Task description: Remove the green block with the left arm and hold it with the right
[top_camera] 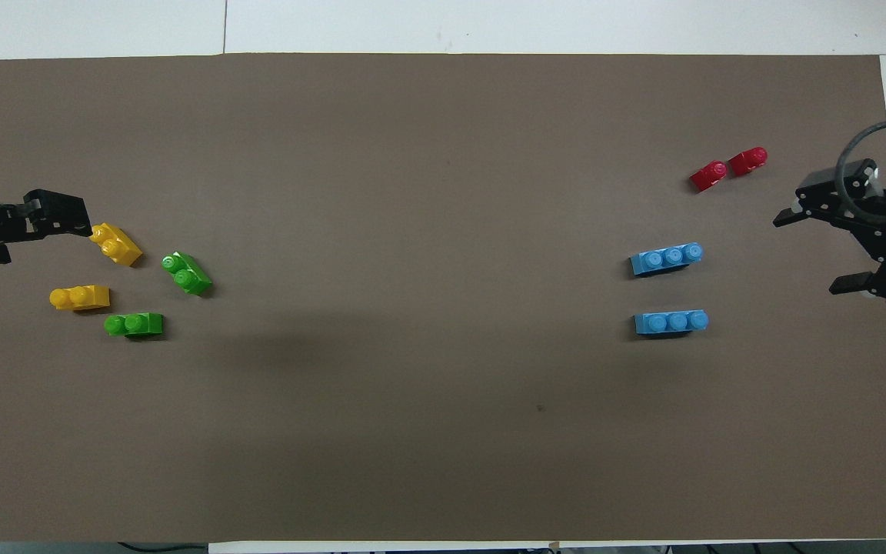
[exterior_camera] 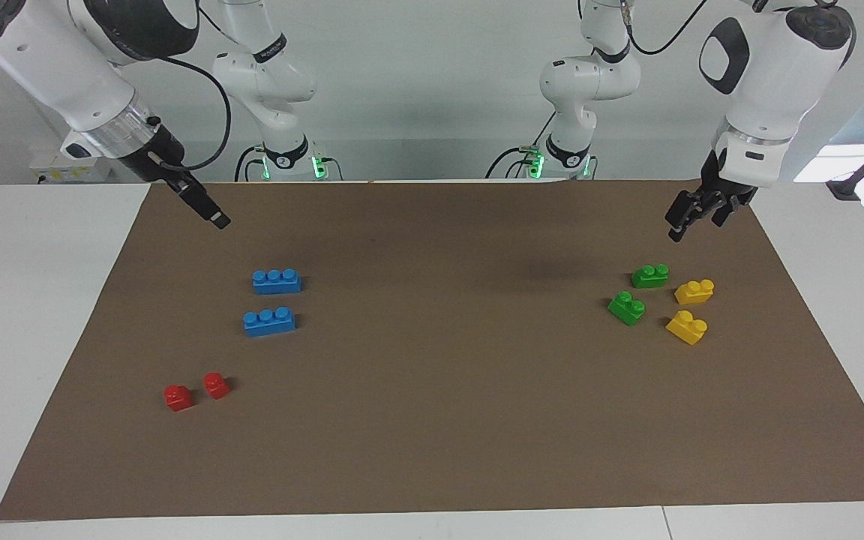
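Observation:
Two bright green two-stud blocks lie on the brown mat [exterior_camera: 432,420] toward the left arm's end. One green block [exterior_camera: 649,276] [top_camera: 133,325] is nearer to the robots. The other green block [exterior_camera: 627,307] [top_camera: 187,273] lies a little farther from them and is turned at an angle. My left gripper [exterior_camera: 698,225] [top_camera: 49,242] hangs open and empty in the air over the mat's edge, beside the yellow blocks and apart from both green blocks. My right gripper [exterior_camera: 218,219] [top_camera: 820,252] is open and empty, raised over the right arm's end of the mat.
Two yellow two-stud blocks [exterior_camera: 694,291] [exterior_camera: 687,327] lie right beside the green ones, toward the mat's end. Two blue three-stud bricks [exterior_camera: 277,280] [exterior_camera: 269,321] and two small red blocks [exterior_camera: 178,397] [exterior_camera: 216,385] lie toward the right arm's end.

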Motion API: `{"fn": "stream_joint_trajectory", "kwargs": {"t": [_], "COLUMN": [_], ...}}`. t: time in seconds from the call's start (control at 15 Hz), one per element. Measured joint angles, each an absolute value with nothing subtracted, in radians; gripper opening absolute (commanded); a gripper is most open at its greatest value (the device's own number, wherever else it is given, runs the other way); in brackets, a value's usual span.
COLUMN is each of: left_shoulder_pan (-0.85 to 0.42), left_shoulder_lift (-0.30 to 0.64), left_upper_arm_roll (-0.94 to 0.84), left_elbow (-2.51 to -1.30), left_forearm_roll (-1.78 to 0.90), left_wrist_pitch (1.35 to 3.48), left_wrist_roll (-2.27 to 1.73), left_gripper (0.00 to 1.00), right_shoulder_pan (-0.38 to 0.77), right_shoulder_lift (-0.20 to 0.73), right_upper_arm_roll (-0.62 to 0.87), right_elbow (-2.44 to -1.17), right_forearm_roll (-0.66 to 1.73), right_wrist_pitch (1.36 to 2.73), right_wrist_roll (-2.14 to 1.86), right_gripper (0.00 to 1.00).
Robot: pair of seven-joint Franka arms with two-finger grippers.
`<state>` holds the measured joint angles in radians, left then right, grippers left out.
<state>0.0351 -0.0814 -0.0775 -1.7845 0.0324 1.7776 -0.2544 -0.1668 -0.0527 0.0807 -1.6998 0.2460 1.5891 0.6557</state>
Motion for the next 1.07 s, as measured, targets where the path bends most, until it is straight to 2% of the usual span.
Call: {"fn": "stream_joint_trajectory", "kwargs": {"t": [0.4, 0.6, 1.07], "left_shoulder_pan": [0.035, 0.035, 0.035], "left_shoulder_lift": [-0.081, -0.081, -0.074], "left_upper_arm_roll": [-0.071, -0.071, -0.079], "left_elbow": [-1.675, -1.615, -1.600], "left_forearm_roll": [0.027, 0.013, 0.011], "left_wrist_pitch": [1.632, 1.544, 1.475], "left_wrist_roll": [-0.123, -0.120, -0.116], "left_gripper": [1.00, 1.00, 1.00], "right_shoulder_pan": [-0.156, -0.142, -0.138], "right_shoulder_lift": [-0.049, -0.049, -0.042], "right_upper_arm_roll": [0.084, 0.088, 0.088], "right_elbow": [-1.631, -1.607, -1.599], "right_forearm_roll": [0.091, 0.044, 0.008], "right_wrist_pitch": [1.569, 1.567, 1.567], "right_wrist_roll": [0.161, 0.048, -0.113], "right_gripper": [1.00, 1.00, 1.00]}}
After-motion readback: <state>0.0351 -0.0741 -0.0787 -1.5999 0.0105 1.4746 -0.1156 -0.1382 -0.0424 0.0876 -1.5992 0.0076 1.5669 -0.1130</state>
